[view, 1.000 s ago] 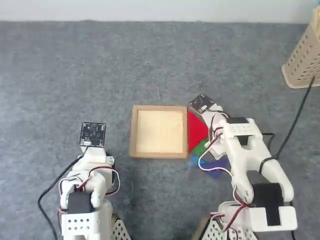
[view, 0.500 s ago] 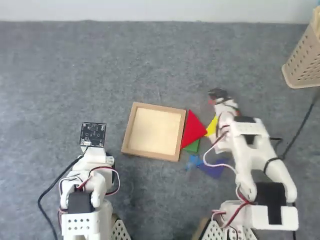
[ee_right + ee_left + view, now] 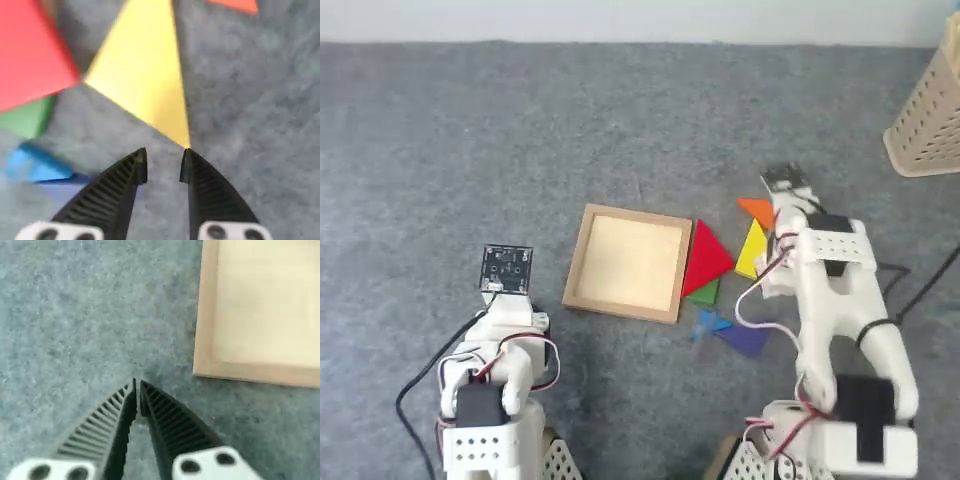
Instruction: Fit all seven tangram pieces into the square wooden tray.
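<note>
Wooden tray empty: no piece fitted, all placements pending. Red triangle touches tray edge. Yellow triangle, orange piece, green piece, blue piece, purple piece loose on surface nearby. Right end effector slightly spread, empty, at yellow triangle tip. Left end effector pressed together, empty, near tray.

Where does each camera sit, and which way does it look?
High view: fixed overhead, looking down on the wooden tray, the red triangle, the left arm and the right arm.
Left wrist view: on the left arm, looking down past the shut left gripper at carpet beside the tray.
Right wrist view: on the right arm, looking down past the open right gripper at the yellow triangle.
Shared: tray in high and left wrist views; yellow triangle in high and right wrist views.
</note>
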